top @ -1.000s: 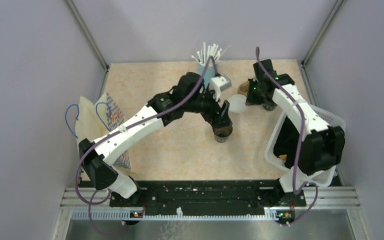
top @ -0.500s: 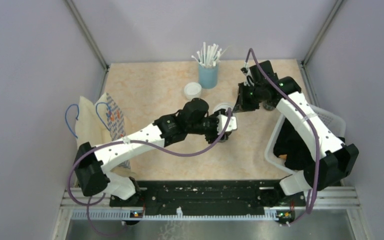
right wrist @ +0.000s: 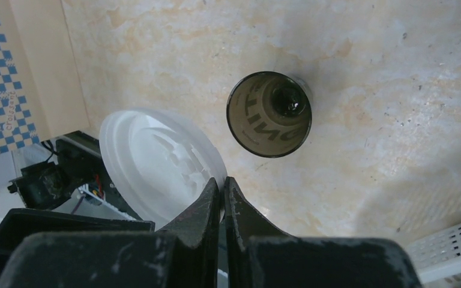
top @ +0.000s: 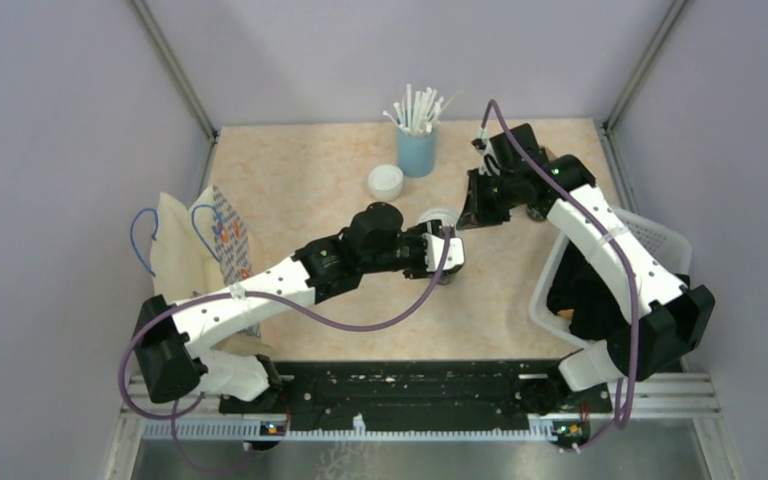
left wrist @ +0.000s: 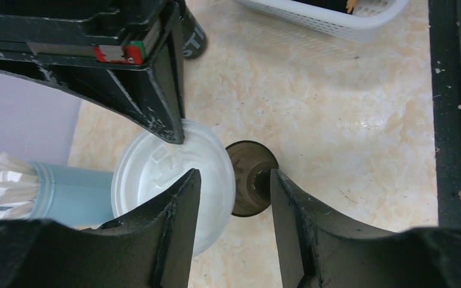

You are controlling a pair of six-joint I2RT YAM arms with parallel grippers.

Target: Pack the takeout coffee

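The dark brown takeout cup stands open and upright on the table, also in the right wrist view as the cup. In the top view the cup is mostly hidden under my left gripper. My left gripper hovers over it, open, with the cup's rim and the lid's edge showing in the gap below the fingers. A round white lid hangs tilted beside the cup, and my right gripper is shut on its rim. In the top view the lid sits just left of my right gripper.
A light-blue cup of white straws stands at the back, with a second white lid lying to its left. A white basket sits at the right edge. A paper bag lies at the left. Another dark cup stands behind my right gripper.
My left arm turned and sank a little over the dark cup, and its jaws narrowed. My right gripper carried the lid left, closer to the cup.
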